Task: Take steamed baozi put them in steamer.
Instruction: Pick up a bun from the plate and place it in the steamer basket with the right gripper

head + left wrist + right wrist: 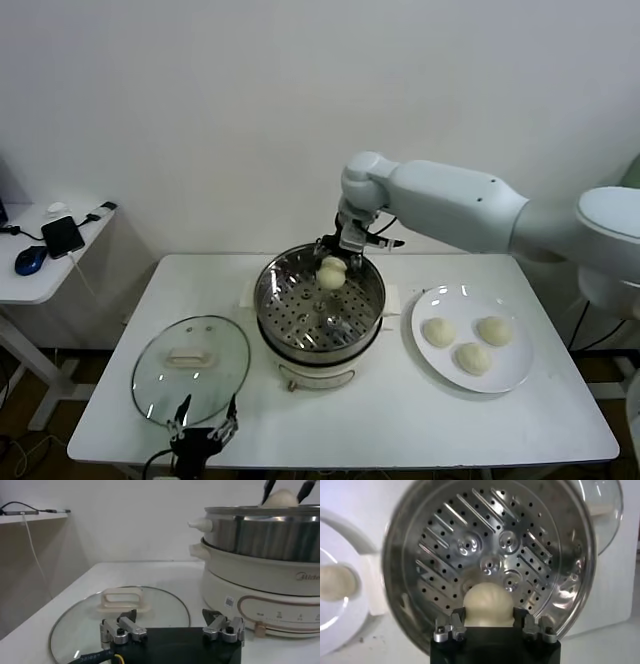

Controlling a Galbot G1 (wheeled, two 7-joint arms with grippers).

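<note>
- one steamed baozi (332, 272) is held between the fingers of the right gripper (336, 262), above the back part of the steamer (320, 345); in the right wrist view the same bun (488, 605) sits between the two dark fingers (451, 626), over the perforated tray (485, 555), and i cannot tell if it touches the tray.
- the right gripper is closed on this bun, and its white arm (455, 205) reaches in from the right side, over the back rim of the pot.
- in the left wrist view the bun (280, 498) shows just above the steel rim, between two thin dark fingertips (268, 489).
- the steamer stands in the middle of the white table (100, 410); it is a shiny steel pot on a white base (260, 587) with a side handle (200, 525).
- three other baozi (438, 332) (494, 330) (473, 358) lie on a white plate (505, 382), just to the right of the steamer.
- the round glass lid (190, 372) lies flat on the table, to the left of the steamer, with its pale handle (122, 600) facing up.
- the left gripper (203, 428) hangs at the near edge of the table, over the near rim of the lid; its fingers (120, 629) are spread apart and hold nothing.
- a small side table (35, 285) stands far at the left, with a black phone (62, 236) and a blue mouse (31, 259) on it.
</note>
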